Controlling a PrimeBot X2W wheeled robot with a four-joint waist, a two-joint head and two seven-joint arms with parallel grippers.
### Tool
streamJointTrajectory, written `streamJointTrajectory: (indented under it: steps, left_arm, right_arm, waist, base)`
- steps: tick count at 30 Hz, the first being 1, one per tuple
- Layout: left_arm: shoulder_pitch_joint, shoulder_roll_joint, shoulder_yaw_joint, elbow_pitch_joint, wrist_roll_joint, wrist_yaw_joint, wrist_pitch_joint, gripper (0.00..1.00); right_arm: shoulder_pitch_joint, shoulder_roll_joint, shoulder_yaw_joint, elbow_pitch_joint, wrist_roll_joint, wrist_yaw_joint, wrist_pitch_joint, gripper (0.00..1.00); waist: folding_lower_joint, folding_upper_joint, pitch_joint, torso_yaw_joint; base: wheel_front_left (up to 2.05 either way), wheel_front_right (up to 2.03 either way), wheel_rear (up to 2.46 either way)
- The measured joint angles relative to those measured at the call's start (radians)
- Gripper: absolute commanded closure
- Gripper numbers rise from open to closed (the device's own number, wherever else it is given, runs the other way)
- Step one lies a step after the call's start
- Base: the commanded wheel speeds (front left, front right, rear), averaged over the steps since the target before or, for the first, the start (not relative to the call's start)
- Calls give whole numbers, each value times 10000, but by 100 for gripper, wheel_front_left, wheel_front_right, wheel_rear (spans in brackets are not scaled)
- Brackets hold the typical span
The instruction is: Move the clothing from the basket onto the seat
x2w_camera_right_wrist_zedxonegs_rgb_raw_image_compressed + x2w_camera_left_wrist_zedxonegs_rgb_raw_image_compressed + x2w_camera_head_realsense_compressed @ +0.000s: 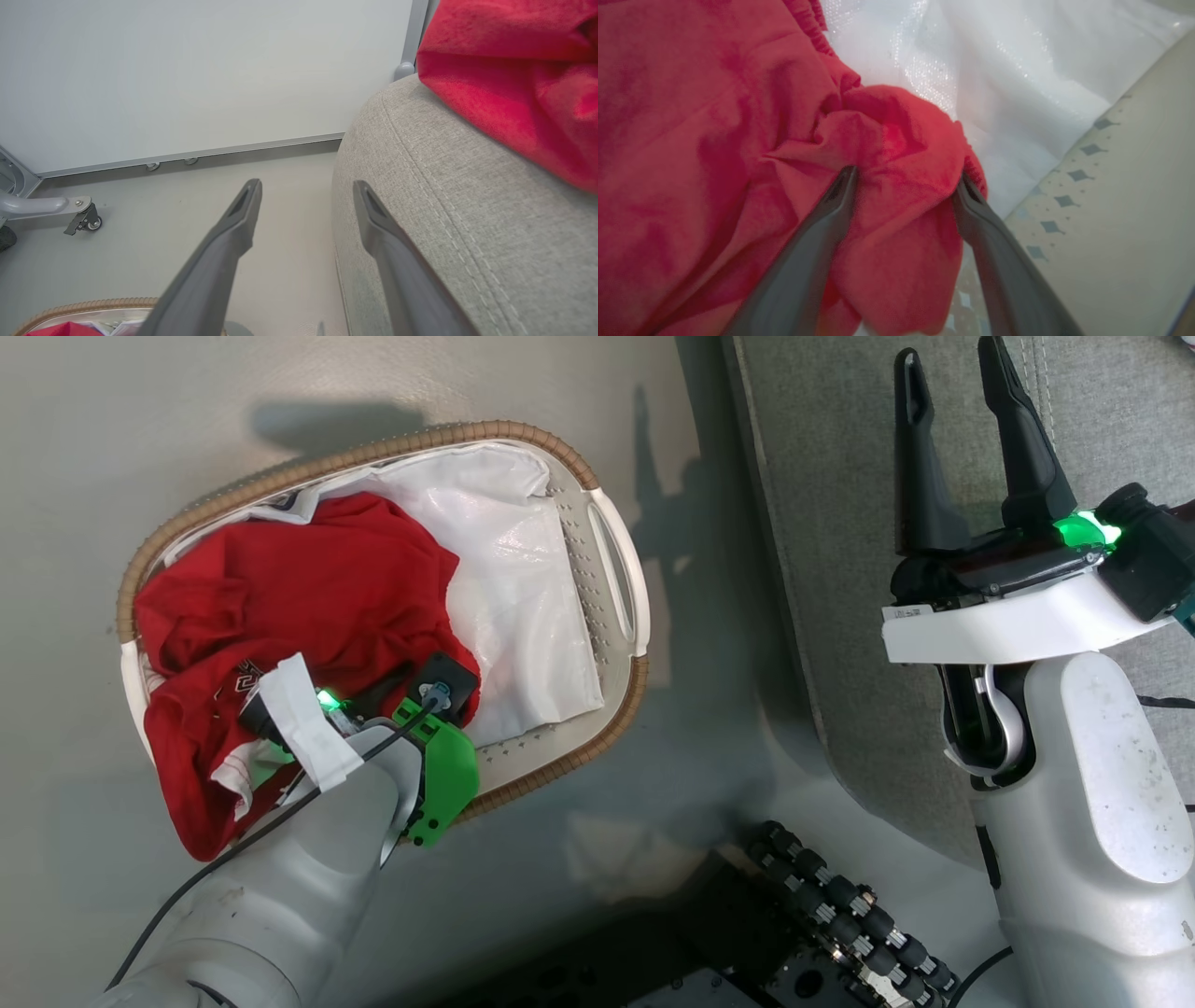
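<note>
1. While the left gripper [906,175] is sunk down into the basket [373,453], its two dark fingers [817,242] stand spread wide. A bunched fold of the clothing [714,140] sits between them and brushes both inner faces. The fold is straddled, not pinched.
2. The right gripper [952,350] hangs well to the right of the basket, over the seat [840,569]. Its jaws are just as wide apart, with nothing between them and nothing touching them.
3. The red clothing is heaped in the left half of the basket and drapes over the rim on the side nearest the robot. White trim and a patch of lettering show just beside the left wrist.
4. The white lining [523,588] lies bare and crumpled in the right half of the basket, glossy where the light catches it. The perforated basket wall and a white handle run along its right edge.
5. The basket stands on the pale floor [140,429]. The seat's rounded edge is near its right side, with a strip of floor between them.
6. Far from the basket, a second red garment [514,70] lies on top of the seat, past the stitched seam. The right wrist view shows the basket's woven rim low at its left, with a scrap of red inside.
7. Beyond the basket are a pale wall panel [187,70] and a grey frame leg on a castor [88,221]. The robot's dark base [840,896] lies near the basket's near-right side.
</note>
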Motion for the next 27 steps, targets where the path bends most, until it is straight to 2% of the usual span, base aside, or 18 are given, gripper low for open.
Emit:
streamJointTrajectory:
  steps: [3, 4, 6, 7, 17, 27]
  left_arm:
    - [-4, 8, 94, 42, -130, 98, 157, 0]
    - [-4, 8, 98, 52, -151, 98, 207, 30]
    - [-4, 10, 125, 71, -213, 98, 247, 73]
    - [-1, 13, 136, 81, -230, 98, 253, 100]
    - [251, -102, 357, 98, -782, -192, -240, 100]
    - [909, -244, 107, -560, -970, -460, -1269, 100]
  right_arm:
    - [0, 0, 25, 0, 65, 0, 0, 0]
    - [-2, 0, 29, 4, 67, 0, 0, 0]
    - [-28, -2, 46, 25, 90, 0, 0, 0]
    - [-57, -2, 56, 25, 134, 0, 0, 0]
    - [-38, 2, 40, 318, 33, 0, 0, 0]
    - [493, 6, -165, 836, -727, 0, 0, 0]
  waist:
    - [1, 0, 30, -49]
    - [0, 0, 23, -54]
    - [0, 0, -8, -62]
    - [0, 0, -30, -65]
    - [0, 0, -609, 51]
    - [-1, 0, -2015, 473]
  base:
    - [0, 0, 0]
    - [0, 0, 0]
    - [0, 0, 0]
    - [0, 0, 0]
    - [0, 0, 0]
    - [0, 0, 0]
